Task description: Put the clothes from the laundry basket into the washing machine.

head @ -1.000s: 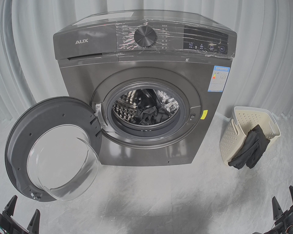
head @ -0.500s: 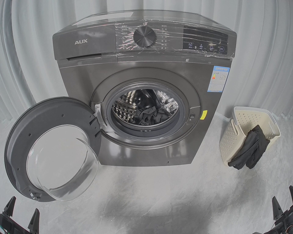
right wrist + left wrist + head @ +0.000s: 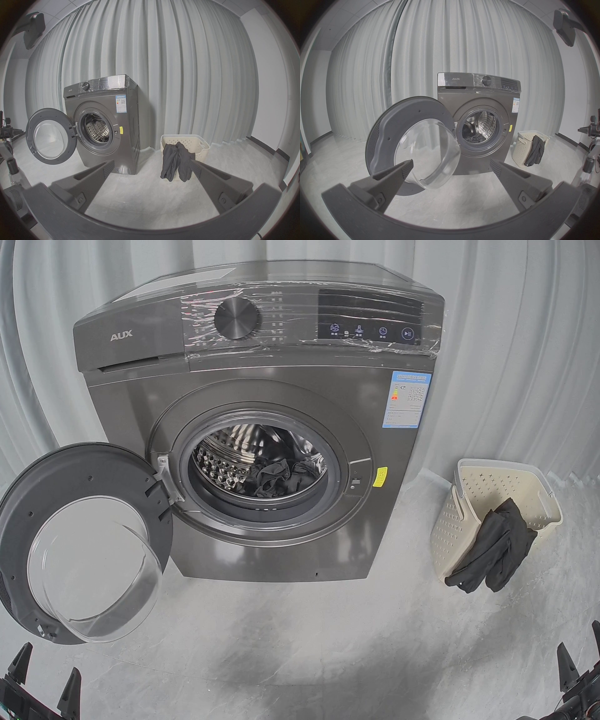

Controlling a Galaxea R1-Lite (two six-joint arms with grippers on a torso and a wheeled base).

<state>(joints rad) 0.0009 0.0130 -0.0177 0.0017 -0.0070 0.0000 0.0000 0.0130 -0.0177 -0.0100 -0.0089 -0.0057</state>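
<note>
The washing machine (image 3: 262, 396) before me is metallic dark grey, with a blue-and-white label (image 3: 406, 399) and a small yellow sticker (image 3: 379, 476). The clothes (image 3: 494, 546) are near-black. The laundry basket (image 3: 450, 534) is cream, dotted with holes. The floor (image 3: 312, 640) is pale grey and marbled. My left end effector (image 3: 50, 660) and right end effector (image 3: 579, 637) are black.

Basket (image 3: 447, 530) right of washer (image 3: 250, 387), clothes (image 3: 275, 477) in drum (image 3: 219, 462)

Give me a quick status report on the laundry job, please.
Left gripper and right gripper open, empty, low. Dark garment draped over laundry basket rim, right of washing machine. Some clothes already in drum. Door swung open to the left.
</note>
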